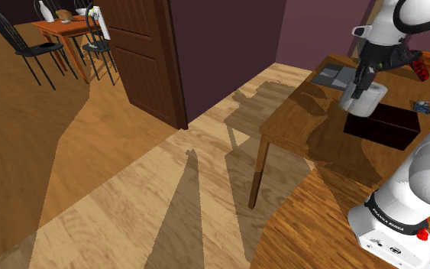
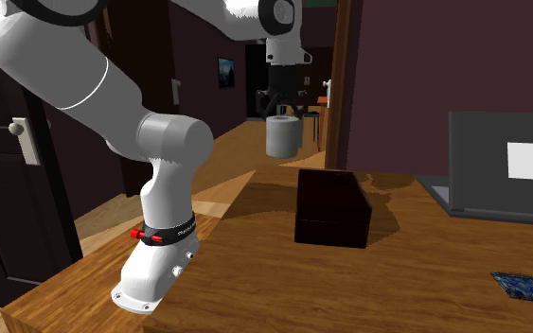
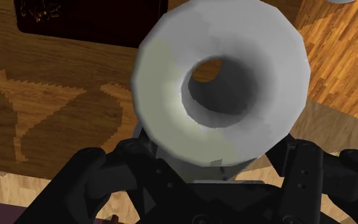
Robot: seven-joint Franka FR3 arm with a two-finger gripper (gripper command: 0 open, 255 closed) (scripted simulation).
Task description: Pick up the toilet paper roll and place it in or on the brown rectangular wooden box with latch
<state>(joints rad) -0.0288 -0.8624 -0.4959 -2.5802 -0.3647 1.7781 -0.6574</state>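
Note:
A white toilet paper roll point(image 1: 363, 99) hangs in the air above the wooden table point(image 1: 297, 115), clasped by my black gripper point(image 1: 364, 79), which is shut on it. In the second exterior view the roll point(image 2: 281, 138) hovers upright just beyond the far end of a dark brown rectangular box point(image 2: 330, 206), higher than the box's lid. The box point(image 1: 382, 127) lies closed on the table, just below and right of the roll in the shoulder view. Seen from the wrist, the roll's hollow core point(image 3: 222, 83) faces the camera and the box's corner point(image 3: 88, 19) lies beyond it.
A grey laptop point(image 2: 501, 166) stands open at the second exterior view's right, behind the box. A small blue circuit board point(image 2: 524, 284) lies near the table's edge. A red object point(image 1: 420, 71) sits at the table's far side. A dark door point(image 1: 140, 53) and dining chairs point(image 1: 30, 42) stand far off.

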